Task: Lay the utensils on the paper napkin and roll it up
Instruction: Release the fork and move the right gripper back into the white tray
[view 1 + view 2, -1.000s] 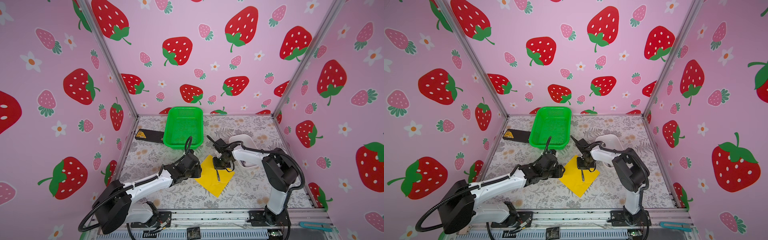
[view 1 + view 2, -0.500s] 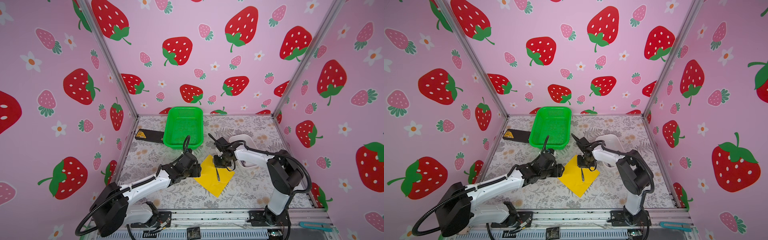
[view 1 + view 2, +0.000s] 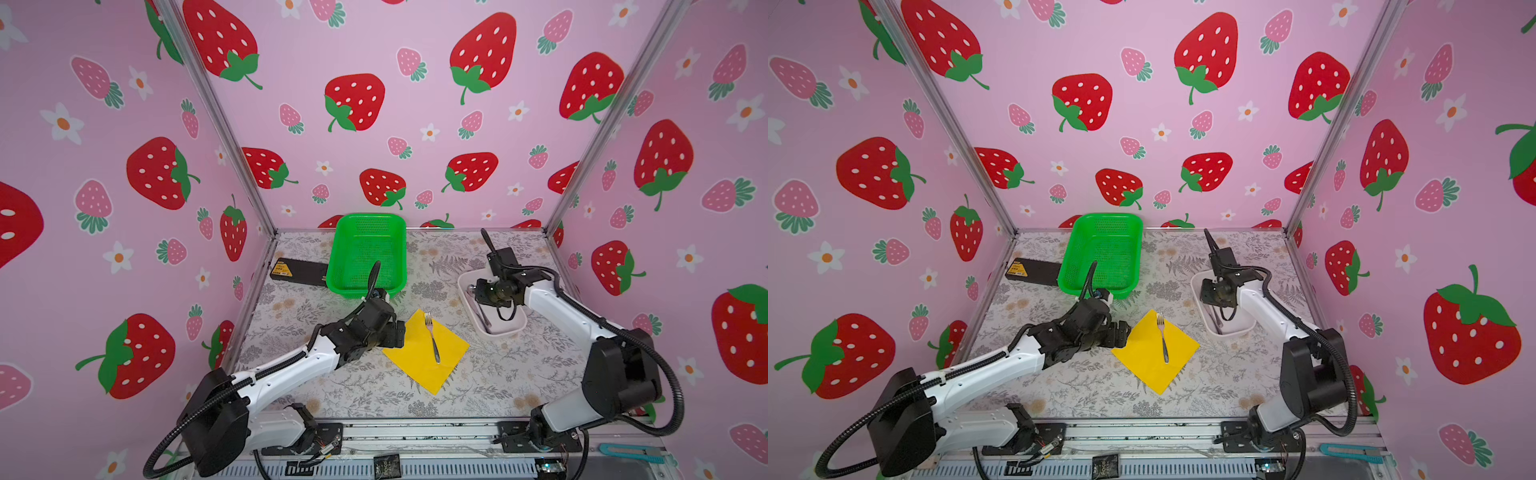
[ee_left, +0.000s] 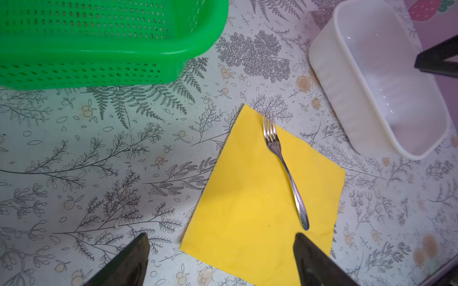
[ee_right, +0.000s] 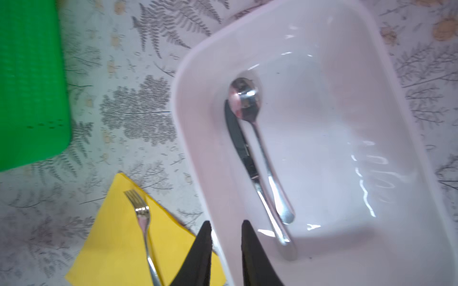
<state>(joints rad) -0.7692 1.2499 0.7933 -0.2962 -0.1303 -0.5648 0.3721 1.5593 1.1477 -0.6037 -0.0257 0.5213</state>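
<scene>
The yellow paper napkin (image 3: 415,361) (image 3: 1144,359) (image 4: 247,210) (image 5: 116,237) lies flat mid-table. Of the utensils, a silver fork (image 3: 432,338) (image 3: 1163,340) (image 4: 285,168) (image 5: 143,220) rests on it, tines toward the back. A spoon (image 5: 260,148) and a knife (image 5: 244,156) lie side by side in the white dish (image 3: 513,328) (image 3: 1239,332) (image 5: 188,148). My left gripper (image 3: 398,332) (image 3: 1123,334) (image 4: 221,235) stands wide open at the napkin's left corner, holding nothing. My right gripper (image 3: 473,291) (image 3: 1207,296) (image 5: 226,222) hangs over the dish's left side, fingers a narrow gap apart, empty.
A green perforated basket (image 3: 365,249) (image 3: 1104,249) (image 4: 99,37) stands at the back, with a black box (image 3: 297,272) to its left. Pink walls close three sides. A blue cutter (image 3: 627,451) lies on the front rail at the right.
The right gripper has let go of the fork on the napkin and swung right to the white dish, its fingers parting a little. The left gripper has opened wide.
</scene>
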